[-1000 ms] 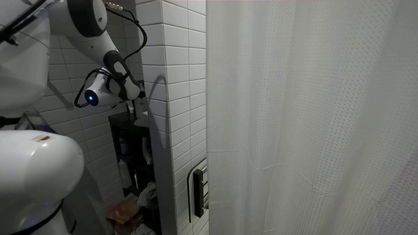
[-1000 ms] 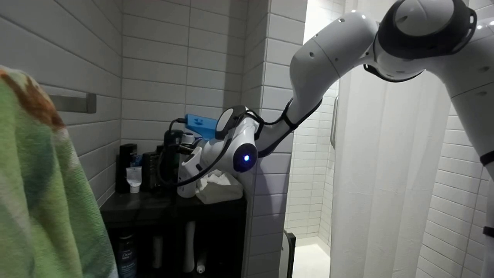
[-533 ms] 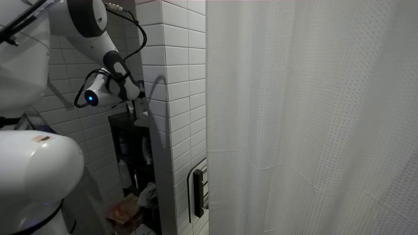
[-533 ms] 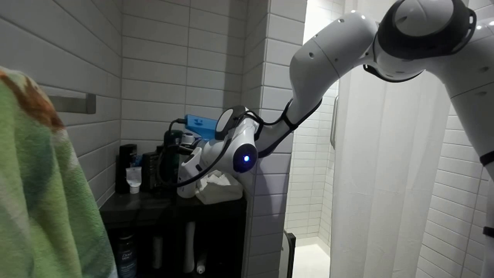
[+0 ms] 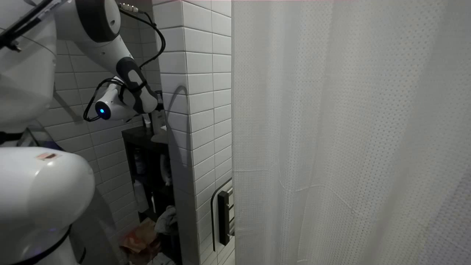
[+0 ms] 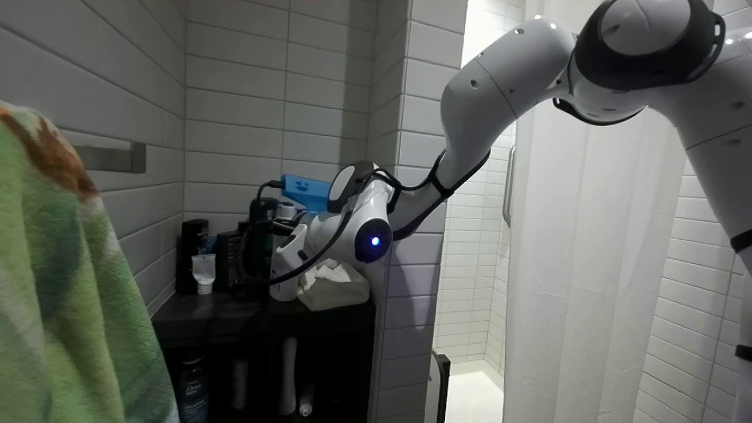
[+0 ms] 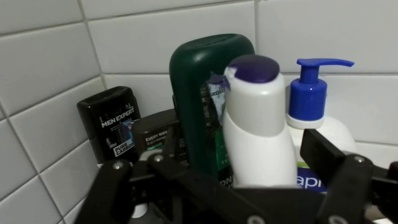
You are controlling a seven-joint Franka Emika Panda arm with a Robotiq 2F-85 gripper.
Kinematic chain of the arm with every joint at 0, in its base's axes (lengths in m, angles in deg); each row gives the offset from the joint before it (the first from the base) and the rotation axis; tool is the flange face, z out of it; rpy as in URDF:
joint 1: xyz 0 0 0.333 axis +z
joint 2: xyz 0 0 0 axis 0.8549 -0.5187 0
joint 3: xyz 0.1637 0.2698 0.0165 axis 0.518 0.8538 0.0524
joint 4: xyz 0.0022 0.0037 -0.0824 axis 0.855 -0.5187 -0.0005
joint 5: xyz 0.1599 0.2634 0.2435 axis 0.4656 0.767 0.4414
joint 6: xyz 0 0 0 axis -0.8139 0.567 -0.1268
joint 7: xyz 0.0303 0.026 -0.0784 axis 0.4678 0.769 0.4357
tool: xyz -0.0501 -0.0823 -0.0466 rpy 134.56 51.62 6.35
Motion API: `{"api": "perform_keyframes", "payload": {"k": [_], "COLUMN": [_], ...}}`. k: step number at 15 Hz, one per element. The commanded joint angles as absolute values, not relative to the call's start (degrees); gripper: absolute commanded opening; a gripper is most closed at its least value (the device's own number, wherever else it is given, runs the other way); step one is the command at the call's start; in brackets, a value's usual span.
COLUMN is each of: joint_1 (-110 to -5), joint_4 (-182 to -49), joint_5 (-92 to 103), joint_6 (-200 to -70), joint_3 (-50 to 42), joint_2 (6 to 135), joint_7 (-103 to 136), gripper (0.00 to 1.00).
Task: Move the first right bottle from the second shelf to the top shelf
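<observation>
A robot's gripper [image 7: 241, 140], jaws spread wide with nothing in their hold, faces a white bottle [image 7: 264, 158] at the top shelf [image 6: 217, 311].

In the wrist view, the bottle, purple-capped, rises at twelve o'clock, seen between the fingers [image 7: 318, 147], its base hidden; the three o'clock finger shows just beside it, and a wide gap separates it from the nine o'clock one. A green bottle [image 7: 192, 93] stands behind at ten o'clock, a pump bottle [image 7: 307, 102] at three, a black bottle [image 7: 110, 121] farther off at nine. From where we stand, in an exterior view, the arm [image 6: 505, 76] slopes down from two o'clock, a white bundle [image 6: 335, 291] lies at five and a dark bottle [image 6: 194, 390] stands one shelf down at seven; a towel [image 6: 64, 252] hangs at nine, a curtain [image 6: 587, 247] at three.
</observation>
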State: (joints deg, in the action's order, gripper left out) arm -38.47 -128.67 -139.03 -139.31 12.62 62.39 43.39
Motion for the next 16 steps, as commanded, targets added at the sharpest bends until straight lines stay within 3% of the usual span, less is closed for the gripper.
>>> {"api": "perform_keyframes", "payload": {"k": [1,16], "joint_1": [-38.16,-37.90], "joint_4": [-128.59,-136.93], "joint_5": [-138.86,-138.74], "joint_6": [-139.38,-133.40], "joint_3": [12.34,12.29], "joint_2": [62.40,66.67], "joint_7": [43.44,44.36], "gripper": [1.00,1.00]}}
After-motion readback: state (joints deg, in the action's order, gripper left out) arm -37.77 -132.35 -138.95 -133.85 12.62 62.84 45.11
